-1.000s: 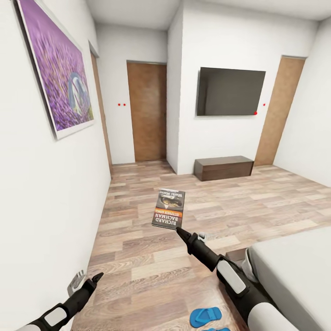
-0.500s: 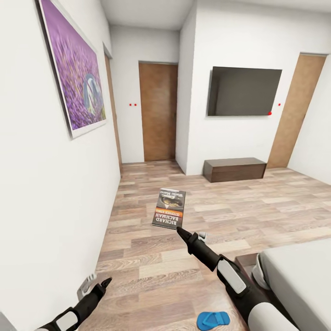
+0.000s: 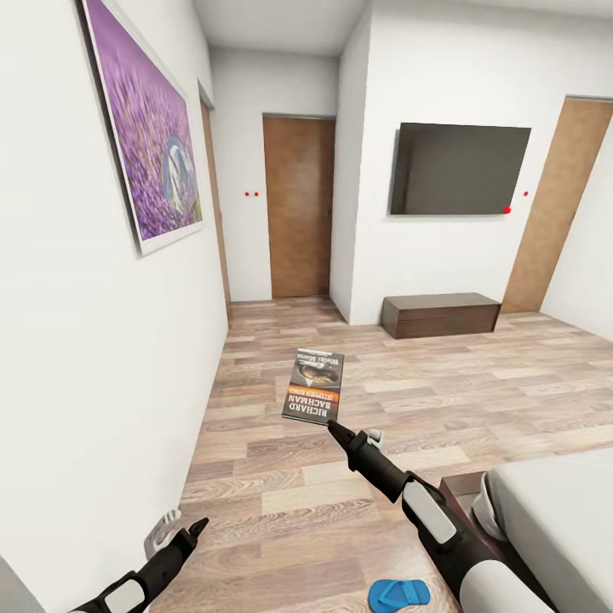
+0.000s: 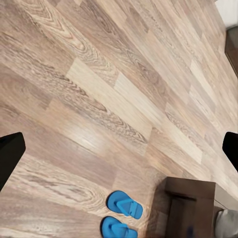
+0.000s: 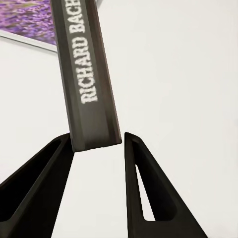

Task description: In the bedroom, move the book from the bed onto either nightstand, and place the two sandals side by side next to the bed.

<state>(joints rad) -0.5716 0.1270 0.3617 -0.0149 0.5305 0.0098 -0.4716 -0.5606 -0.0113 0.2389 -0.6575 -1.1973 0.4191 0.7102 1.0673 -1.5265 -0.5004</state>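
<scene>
The right end effector (image 3: 334, 427) reaches out over the wood-plank floor (image 3: 281, 494) with its fingers closed on the lower corner of the book (image 3: 313, 386), holding the paperback up in the air, cover facing back, the white "RICHARD BACHMAN" lettering upside down. In the right wrist view the book's spine (image 5: 88, 74) sits between the two dark fingers (image 5: 136, 168). The left end effector (image 3: 191, 529) hangs low beside the white wall, its fingers spread apart with nothing between them. One blue sandal (image 3: 400, 592) lies on the floor just beside the bed (image 3: 562, 519); the left wrist view shows both sandals (image 4: 124, 204) lying together near a dark-brown nightstand (image 4: 191, 208). Ahead, a lavender picture (image 3: 149, 128) hangs on the left wall, a dark television (image 3: 458, 170) on the far wall above a long low bench (image 3: 440, 314)
</scene>
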